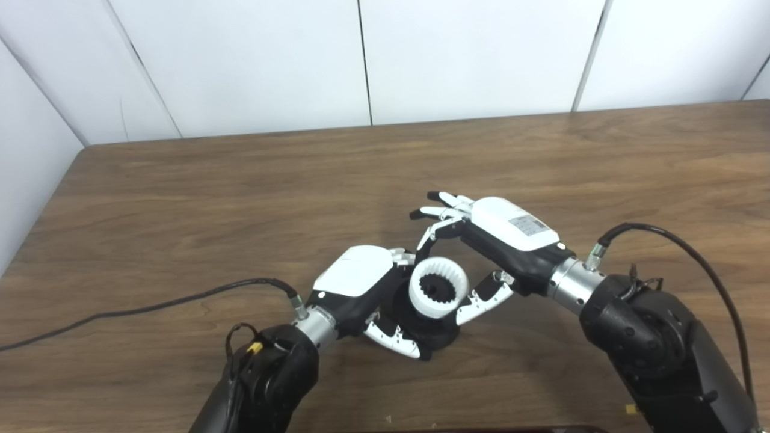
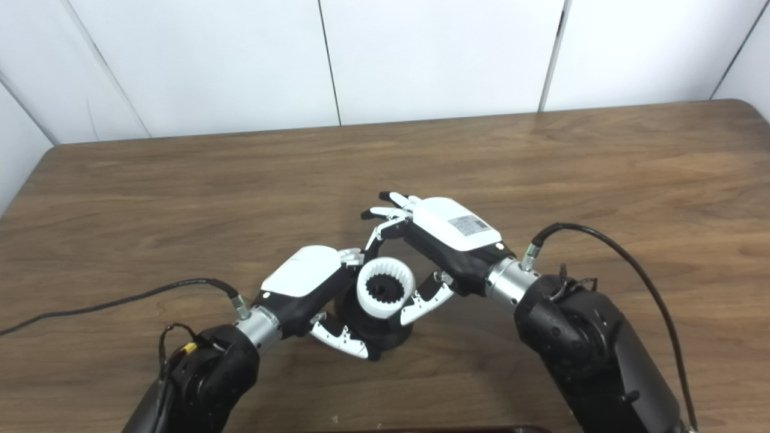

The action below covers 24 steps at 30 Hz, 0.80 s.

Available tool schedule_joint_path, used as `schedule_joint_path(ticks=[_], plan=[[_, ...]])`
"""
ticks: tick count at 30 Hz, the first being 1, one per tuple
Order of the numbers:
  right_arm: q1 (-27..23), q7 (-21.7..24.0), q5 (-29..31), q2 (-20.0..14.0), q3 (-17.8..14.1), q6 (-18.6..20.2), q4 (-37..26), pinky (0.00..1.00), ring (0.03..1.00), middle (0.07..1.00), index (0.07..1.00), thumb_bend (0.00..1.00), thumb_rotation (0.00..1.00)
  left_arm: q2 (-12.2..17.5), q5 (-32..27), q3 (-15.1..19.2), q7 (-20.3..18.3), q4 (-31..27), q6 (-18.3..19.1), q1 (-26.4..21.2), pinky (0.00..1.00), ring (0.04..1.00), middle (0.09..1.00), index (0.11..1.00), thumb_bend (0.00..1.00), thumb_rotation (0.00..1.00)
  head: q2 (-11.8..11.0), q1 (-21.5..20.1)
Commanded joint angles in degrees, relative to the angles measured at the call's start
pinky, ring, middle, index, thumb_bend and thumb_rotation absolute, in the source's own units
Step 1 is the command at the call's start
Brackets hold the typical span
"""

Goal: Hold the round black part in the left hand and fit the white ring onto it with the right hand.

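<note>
You face brown wood-grain surface (image 1: 240, 192), rounded far corners. Behind it, white panel wall (image 1: 469, 54), dark vertical seams between panels. Wall angles in at your left. Light even, soft glare on far surface edge.

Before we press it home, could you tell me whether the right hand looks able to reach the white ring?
Probably yes: the right hand is already at the white ring, thumb beside it, on the round black part in the left hand.

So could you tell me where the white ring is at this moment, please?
The white ring is near the table's front middle, on top of the round black part that the left hand holds, with the right hand around it.
</note>
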Motion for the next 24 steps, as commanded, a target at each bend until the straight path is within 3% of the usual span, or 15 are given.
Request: schedule_joint_path(ticks=[1, 24], plan=[[-2.25, -1.94, -0.11, 0.68, -0.8, -1.42, -0.32, 0.99, 0.994, 0.897, 0.495, 0.52, 0.16, -0.08, 0.01, 0.33, 1.01, -2.04, -0.6, -1.69, 0.87, 0.924, 0.873, 0.733, 0.82, 0.35, 0.04, 0.04], [-1.22, -2.4, -0.86, 1.27, 0.75, -1.66, 1.52, 0.99, 0.991, 0.898, 0.495, 0.52, 0.16, -0.24, 0.59, 0.32, 1.2, -2.32, -0.17, -1.88, 0.86, 0.912, 0.869, 0.722, 0.83, 0.34, 0.7, 0.19]])
